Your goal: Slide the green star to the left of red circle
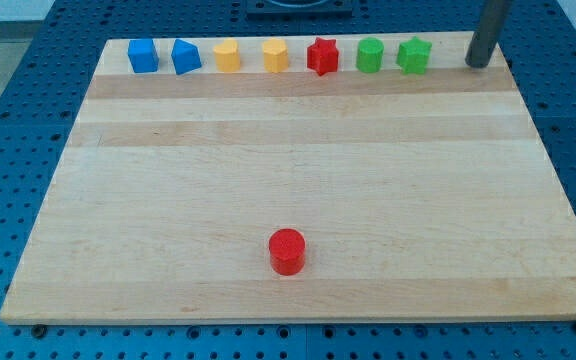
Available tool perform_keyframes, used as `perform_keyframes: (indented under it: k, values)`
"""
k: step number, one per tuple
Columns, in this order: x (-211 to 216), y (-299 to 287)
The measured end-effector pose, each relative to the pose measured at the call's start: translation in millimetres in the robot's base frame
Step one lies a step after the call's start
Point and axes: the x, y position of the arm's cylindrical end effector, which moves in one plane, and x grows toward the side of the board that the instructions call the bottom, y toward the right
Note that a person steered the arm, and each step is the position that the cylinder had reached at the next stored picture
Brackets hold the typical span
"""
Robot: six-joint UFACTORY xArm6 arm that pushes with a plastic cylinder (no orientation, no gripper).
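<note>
Eight small blocks sit on a pale wooden board (298,170) made of glued planks with a visible lengthwise grain; the board rests on a blue surface (8,150) dotted with regular holes. Seven of the blocks stand in a row along the far edge. From the left they are: a blue cube (142,56), a blue block with a slanted top (186,57), a yellow block with a rounded top (227,56), a yellow hexagonal block (275,56), a red star (322,56), a green cylinder (370,55) and the green star (414,55). All look like smooth, matt plastic with solid colour. The green star is the last of the row on the right, just beside the green cylinder and apart from it by a narrow gap.

The red circle (287,251), a short cylinder with a flat top, stands alone near the near edge, about midway across the board and well apart from the row.

My tip (478,64), the lower end of a straight dark grey rod that comes down from the top of the view, rests at the far right corner of the board. It is to the right of the green star, near it yet not touching. There is no hand on this arm, so nothing opens or closes and nothing is held.
</note>
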Motion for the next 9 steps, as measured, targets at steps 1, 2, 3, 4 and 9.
perform_keyframes:
  k: [1, 2, 3, 4, 9]
  values:
    - [-36.6, -9.9]
    - [-44.3, -39.4]
    - [-43.2, -62.8]
    - [-36.3, -74.2]
    - [79.5, -122.5]
